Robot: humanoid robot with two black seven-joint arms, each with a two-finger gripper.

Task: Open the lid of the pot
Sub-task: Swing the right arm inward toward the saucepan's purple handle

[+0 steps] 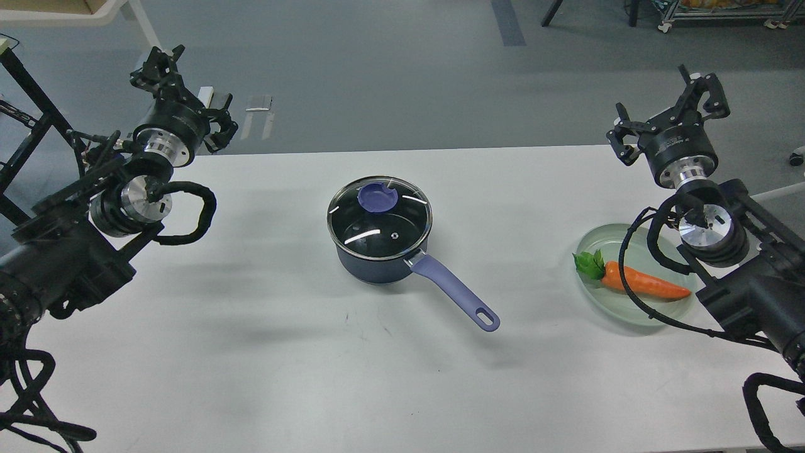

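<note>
Hovering left hand (188,94): raised over the far left edge of the white table (251,352), fingers spread, nothing between them.
Saucepan (377,261): dark navy, standing upright at mid-table, well apart from both hands.
Glass lid (379,218): seated on the saucepan rim, closed, purple-blue knob (377,197) toward the far side, small steam hole nearer.
Handle (456,292): lavender, pointing toward the near right, hole at its end.
Plate (597,242): pale green, right of the saucepan, holding a carrot (644,284) with green leaves.
Right hand (670,116): raised over the far right table edge, fingers spread, holding nothing.
</note>
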